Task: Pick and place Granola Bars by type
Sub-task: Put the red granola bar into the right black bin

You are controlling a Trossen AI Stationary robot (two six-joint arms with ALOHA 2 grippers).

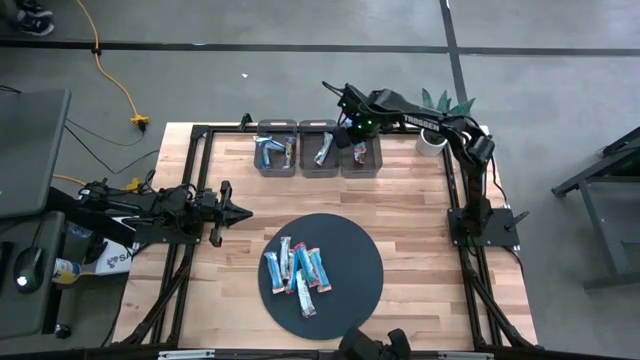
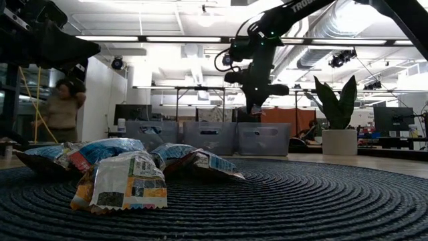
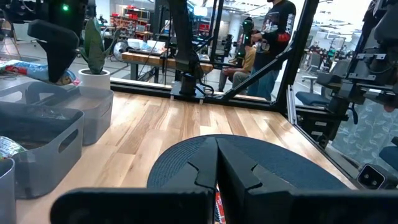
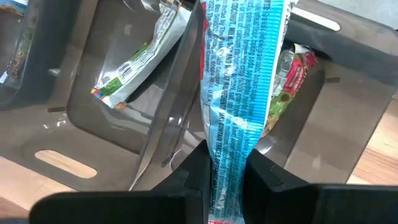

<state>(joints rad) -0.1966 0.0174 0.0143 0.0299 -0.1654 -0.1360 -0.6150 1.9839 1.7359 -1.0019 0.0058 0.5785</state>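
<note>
A light blue granola bar (image 4: 239, 106) is clamped by the right gripper (image 4: 225, 163) above the bins (image 1: 319, 160) at twelve o'clock; remaining bars (image 1: 297, 270) lie on the round mat (image 1: 355, 265). The left gripper (image 3: 217, 180), pressed shut, is parked at nine o'clock.

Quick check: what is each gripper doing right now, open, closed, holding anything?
Left gripper: shut, empty, parked by the round mat.
Right gripper: shut on a blue granola bar above the rightmost bin.

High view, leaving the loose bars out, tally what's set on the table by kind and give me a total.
Grey bins: 3
Round dark mat: 1
Potted plant: 1
Total: 5
</note>
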